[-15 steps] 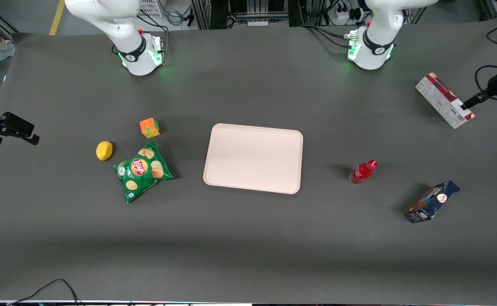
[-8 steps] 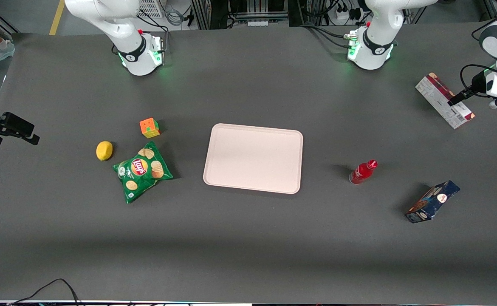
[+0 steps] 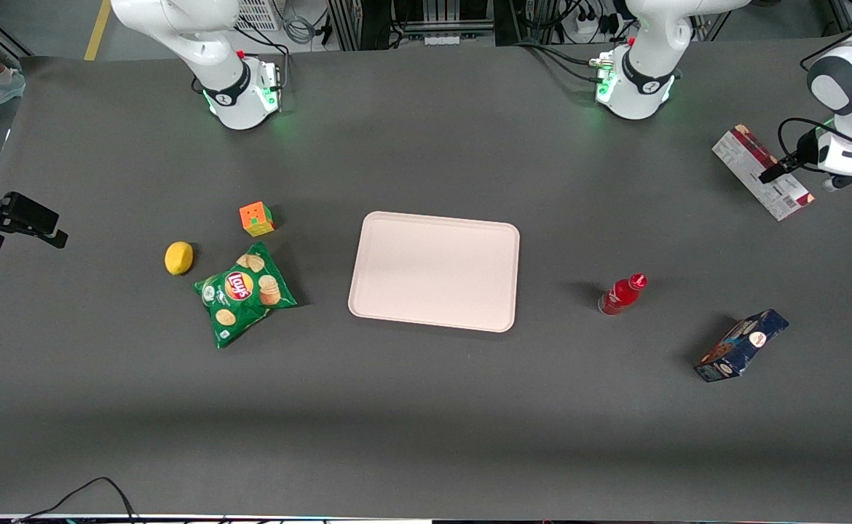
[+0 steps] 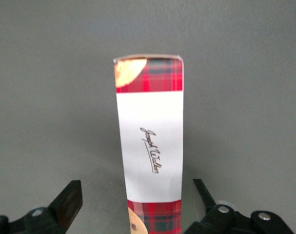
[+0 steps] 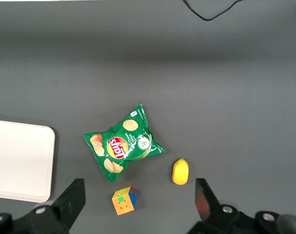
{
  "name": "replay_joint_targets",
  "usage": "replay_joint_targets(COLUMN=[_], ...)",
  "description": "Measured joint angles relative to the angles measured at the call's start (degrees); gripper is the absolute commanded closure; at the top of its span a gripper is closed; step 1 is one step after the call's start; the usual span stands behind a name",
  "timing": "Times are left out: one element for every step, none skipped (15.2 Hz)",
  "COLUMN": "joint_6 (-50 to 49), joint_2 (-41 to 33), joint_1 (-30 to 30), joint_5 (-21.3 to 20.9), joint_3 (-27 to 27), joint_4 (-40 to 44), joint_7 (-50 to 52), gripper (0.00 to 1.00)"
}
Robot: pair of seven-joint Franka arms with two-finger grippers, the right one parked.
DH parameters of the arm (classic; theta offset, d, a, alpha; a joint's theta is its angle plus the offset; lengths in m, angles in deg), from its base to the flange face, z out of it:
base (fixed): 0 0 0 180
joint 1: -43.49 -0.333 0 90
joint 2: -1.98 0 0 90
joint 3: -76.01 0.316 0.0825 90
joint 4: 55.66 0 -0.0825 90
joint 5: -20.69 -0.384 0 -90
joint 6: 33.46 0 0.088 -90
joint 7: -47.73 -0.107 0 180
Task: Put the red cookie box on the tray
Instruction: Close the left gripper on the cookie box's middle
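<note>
Hovering: end effector open astride red cookie box | front view: tray bare, well apart

Lab bench: my base bolted to grey-matted table, equipment racks and cable bundles alongside.

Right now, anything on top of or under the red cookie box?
Nothing lies on the red cookie box; it rests on the bare table. The open pincer hovers above, straddling it. Whatever is under the box is hidden.
</note>
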Motion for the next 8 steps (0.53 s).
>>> replay_joint_targets(joint_6=[-0.04, -0.02, 0.54, 1.97, 3.71, 4.80, 5.22, 5.23], joint_2=[0.07, 0.08, 0.09, 0.10, 0.11, 0.13, 0.15, 0.16], joint_1=[0.00, 0.00, 0.00, 0.00, 0.00, 0.00, 0.00, 0.00], joint_5=[0.00, 0.00, 0.00, 0.01, 0.01, 0.01, 0.01, 0.01], joint_3=[0.00, 0.00, 0.00, 0.00, 0.00, 0.00, 0.00, 0.00], joint_4=[-0.28, -0.60, -1.22, -2.15, -3.08, -3.63, -3.86, -3.86], joint_7=[0.08, 0.15, 0.23, 0.40, 0.51, 0.57, 0.61, 0.64], gripper=[0.00, 0.00, 0.00, 0.02, 0.04, 0.05, 0.11, 0.20])
